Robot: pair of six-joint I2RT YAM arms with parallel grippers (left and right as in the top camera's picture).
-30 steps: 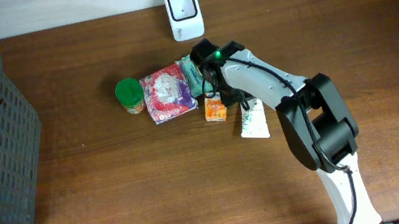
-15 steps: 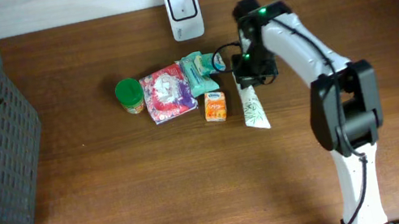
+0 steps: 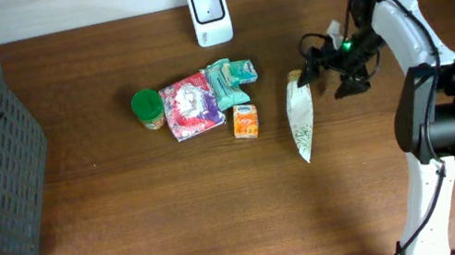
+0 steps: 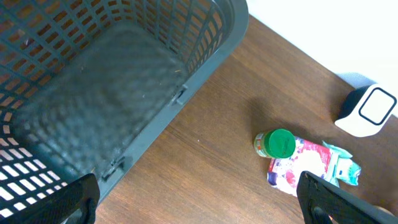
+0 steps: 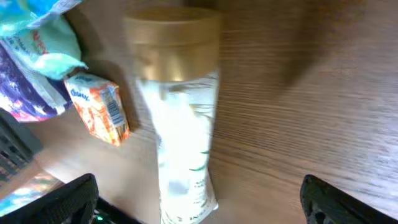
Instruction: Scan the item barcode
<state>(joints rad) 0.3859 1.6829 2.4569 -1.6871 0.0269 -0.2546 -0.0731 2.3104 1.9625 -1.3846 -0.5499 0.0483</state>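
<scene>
Dark brown wood-grain table (image 3: 180, 230) fills the overhead view, evenly lit. White wall (image 3: 47, 9) strip along the far edge at 12 o'clock; grey mesh basket (image 3: 3, 186) at 9 o'clock.

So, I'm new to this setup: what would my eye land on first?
The white tube with its gold cap lies alone mid-table, the right tool open beside the cap. Left of it huddles a cluster of small packs, with a white scanner at the far edge and a grey basket far left.
</scene>
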